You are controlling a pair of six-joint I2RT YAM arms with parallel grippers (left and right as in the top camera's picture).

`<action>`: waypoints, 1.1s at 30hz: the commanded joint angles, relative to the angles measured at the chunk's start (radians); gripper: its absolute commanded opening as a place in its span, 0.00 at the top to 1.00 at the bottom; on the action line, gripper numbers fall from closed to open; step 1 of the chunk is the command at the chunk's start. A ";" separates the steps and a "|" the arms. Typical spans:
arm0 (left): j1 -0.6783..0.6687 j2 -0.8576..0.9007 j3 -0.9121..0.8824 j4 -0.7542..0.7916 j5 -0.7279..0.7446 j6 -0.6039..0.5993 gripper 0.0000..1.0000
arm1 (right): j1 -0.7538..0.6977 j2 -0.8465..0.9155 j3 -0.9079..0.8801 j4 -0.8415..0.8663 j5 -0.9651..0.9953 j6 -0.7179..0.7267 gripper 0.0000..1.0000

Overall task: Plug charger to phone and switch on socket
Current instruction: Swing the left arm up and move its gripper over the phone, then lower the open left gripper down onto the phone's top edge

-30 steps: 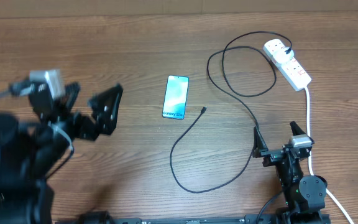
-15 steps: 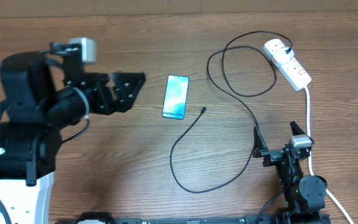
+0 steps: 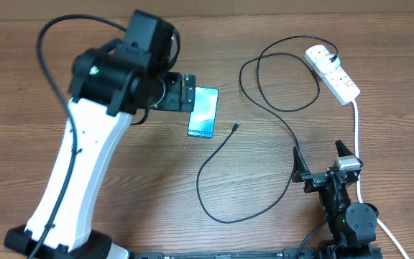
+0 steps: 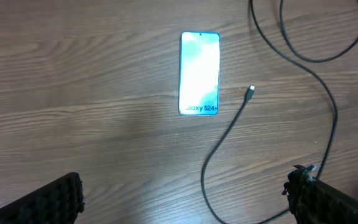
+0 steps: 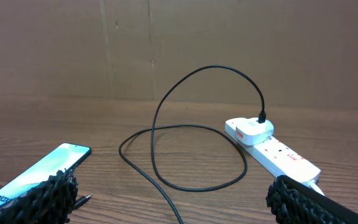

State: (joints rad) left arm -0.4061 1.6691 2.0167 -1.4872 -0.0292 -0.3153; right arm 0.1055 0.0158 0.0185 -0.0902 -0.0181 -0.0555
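Wooden table [image 3: 379,129], phone [image 4: 199,73] lying screen-up with the charger's plug tip [image 4: 250,92] just beside its bottom corner, adapter [image 3: 320,55] sitting in the socket [image 3: 340,80]. Left gripper [image 4: 185,202] hovers above wide open, empty, probably lining up the phone; right gripper [image 3: 320,162] gapes empty too.

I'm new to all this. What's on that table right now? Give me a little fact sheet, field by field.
phone: flat on the table, screen up, nothing plugged in
charger plug tip: lying beside the phone, not touching it
charger adapter: white, seated in the socket
socket switch: cannot tell whether it is on
left pincer: open, empty, near the phone
right pincer: open, empty, at the near right of the table
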 commanded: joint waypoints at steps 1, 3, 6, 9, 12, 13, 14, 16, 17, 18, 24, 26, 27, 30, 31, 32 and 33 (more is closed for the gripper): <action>-0.004 0.011 0.024 0.021 0.122 -0.014 0.00 | -0.001 -0.006 -0.010 0.006 0.010 0.005 0.00; -0.004 0.017 0.024 0.021 0.180 -0.014 0.00 | -0.001 -0.006 -0.010 0.006 0.010 0.006 0.00; -0.006 0.020 0.024 0.030 0.187 -0.014 0.00 | -0.001 -0.006 -0.010 0.006 0.010 0.006 0.00; -0.008 0.028 0.023 0.041 0.191 -0.026 0.00 | -0.001 -0.006 -0.010 0.006 0.010 0.006 0.00; -0.008 0.045 0.023 0.024 0.191 -0.030 0.00 | -0.001 -0.006 -0.010 0.006 0.010 0.006 0.00; -0.008 0.053 0.023 0.018 0.190 -0.030 0.00 | -0.001 -0.006 -0.010 0.006 0.010 0.006 0.00; -0.008 0.063 0.023 0.005 0.187 -0.030 0.00 | -0.001 -0.006 -0.010 0.006 0.010 0.006 0.00; -0.008 0.099 0.023 -0.019 0.187 -0.030 0.00 | -0.001 -0.006 -0.010 0.006 0.010 0.005 0.00; -0.010 0.118 0.023 -0.024 0.187 -0.032 0.00 | -0.001 -0.006 -0.010 0.006 0.010 0.006 0.00; -0.012 0.139 0.023 -0.030 0.187 -0.045 0.00 | -0.001 -0.006 -0.010 0.006 0.010 0.006 0.00; -0.014 0.243 0.023 -0.029 0.214 -0.067 0.00 | -0.001 -0.006 -0.010 0.006 0.010 0.006 0.00; -0.014 0.275 0.023 -0.032 0.272 -0.067 0.00 | -0.001 -0.006 -0.010 0.006 0.010 0.005 0.00; -0.015 0.290 0.023 -0.036 0.314 -0.067 0.00 | -0.001 -0.006 -0.010 0.006 0.010 0.006 0.00; -0.023 0.330 0.021 -0.056 0.340 -0.066 0.00 | -0.001 -0.006 -0.010 0.006 0.010 0.006 0.00; -0.028 0.342 0.021 -0.056 0.326 -0.066 0.00 | -0.001 -0.006 -0.010 0.006 0.010 0.006 0.00; -0.035 0.356 0.021 -0.058 0.304 -0.066 0.00 | -0.001 -0.006 -0.010 0.006 0.010 0.006 0.00; -0.041 0.366 0.021 -0.061 0.279 -0.066 0.00 | -0.001 -0.006 -0.010 0.006 0.010 0.006 0.00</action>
State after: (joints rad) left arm -0.4244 1.9877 2.0228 -1.5452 0.2623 -0.3676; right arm 0.1055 0.0158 0.0185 -0.0898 -0.0181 -0.0555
